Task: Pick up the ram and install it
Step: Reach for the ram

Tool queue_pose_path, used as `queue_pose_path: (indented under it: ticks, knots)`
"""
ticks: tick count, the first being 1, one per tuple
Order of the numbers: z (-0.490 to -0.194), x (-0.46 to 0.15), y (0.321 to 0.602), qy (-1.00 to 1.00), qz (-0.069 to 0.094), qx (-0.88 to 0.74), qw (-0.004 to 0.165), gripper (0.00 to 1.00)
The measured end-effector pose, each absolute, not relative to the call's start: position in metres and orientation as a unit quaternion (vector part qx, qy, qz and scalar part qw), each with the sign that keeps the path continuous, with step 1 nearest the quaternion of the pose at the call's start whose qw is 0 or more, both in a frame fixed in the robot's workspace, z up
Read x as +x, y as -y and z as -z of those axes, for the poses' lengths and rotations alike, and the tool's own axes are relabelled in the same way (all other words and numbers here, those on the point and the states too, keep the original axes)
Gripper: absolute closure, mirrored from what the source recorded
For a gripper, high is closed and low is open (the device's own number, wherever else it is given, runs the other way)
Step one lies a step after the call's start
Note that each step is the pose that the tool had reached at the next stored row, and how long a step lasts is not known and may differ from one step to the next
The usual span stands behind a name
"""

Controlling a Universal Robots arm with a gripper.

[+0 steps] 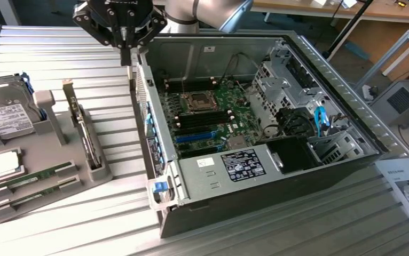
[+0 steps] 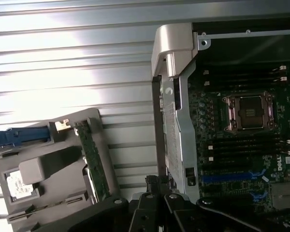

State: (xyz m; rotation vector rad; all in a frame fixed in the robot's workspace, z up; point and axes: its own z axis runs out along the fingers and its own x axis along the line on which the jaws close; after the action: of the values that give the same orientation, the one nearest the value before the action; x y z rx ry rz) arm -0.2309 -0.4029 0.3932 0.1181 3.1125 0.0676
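Evidently nothing done yet; jaws shut, holding nothing, near the edge of the open computer case (image 1: 190, 50); the ram (image 1: 30, 178) and its twin (image 1: 37, 196) lie in the grey holder (image 1: 51, 120) on the bench, exterior view's left; memory slots (image 1: 204, 118) look empty.

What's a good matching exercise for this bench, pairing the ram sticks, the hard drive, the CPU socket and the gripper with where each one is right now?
Things
1. ram sticks
2. hard drive
3. CPU socket
4. gripper

Places
A. on the motherboard inside the open case
B. standing on edge in the grey holder, next to the square chip
C. shut, over the case wall at the exterior view's left
D. propped in the grey holder, label showing

Pairs: 1-B, 2-D, 3-A, 4-C
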Motion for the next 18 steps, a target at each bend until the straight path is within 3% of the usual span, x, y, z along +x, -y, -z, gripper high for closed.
queue_pose_path:
  ticks: [18]
  knots:
    - [-0.393,-0.278,0.406,-0.999,-0.022,0.038,0.013,0.89]
